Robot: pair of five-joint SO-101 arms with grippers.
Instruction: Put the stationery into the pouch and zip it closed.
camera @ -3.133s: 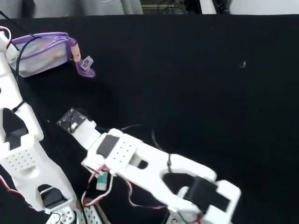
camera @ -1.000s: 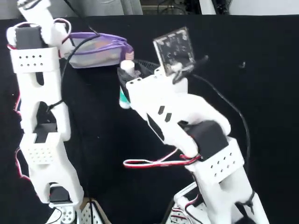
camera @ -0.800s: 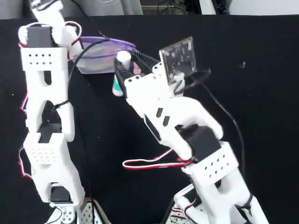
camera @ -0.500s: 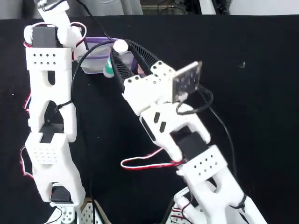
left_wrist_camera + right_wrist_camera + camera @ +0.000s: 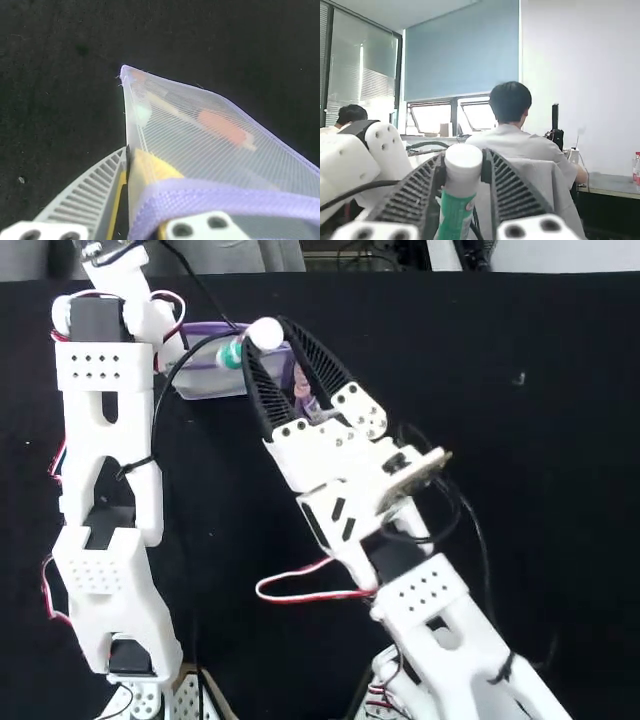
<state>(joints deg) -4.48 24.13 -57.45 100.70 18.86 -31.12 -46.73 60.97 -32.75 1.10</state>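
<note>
Clamping one white-capped stick (image 5: 232, 356), the right gripper (image 5: 266, 334) hangs at the mouth of the one mesh pouch (image 5: 205, 380), at eleven o'clock on the table (image 5: 520, 490). The left gripper (image 5: 145, 200) pinches the pouch's purple rim (image 5: 210, 195). Released off-centre, the stick could glance off the rim; perhaps three pieces (image 5: 222, 127) lie inside.

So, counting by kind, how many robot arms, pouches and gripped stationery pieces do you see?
Robot arms: 2, the white left arm and white right arm
Pouches: 1, the purple-edged clear mesh pouch
Gripped stationery: 1, the white-capped green stick
Total: 4
</note>
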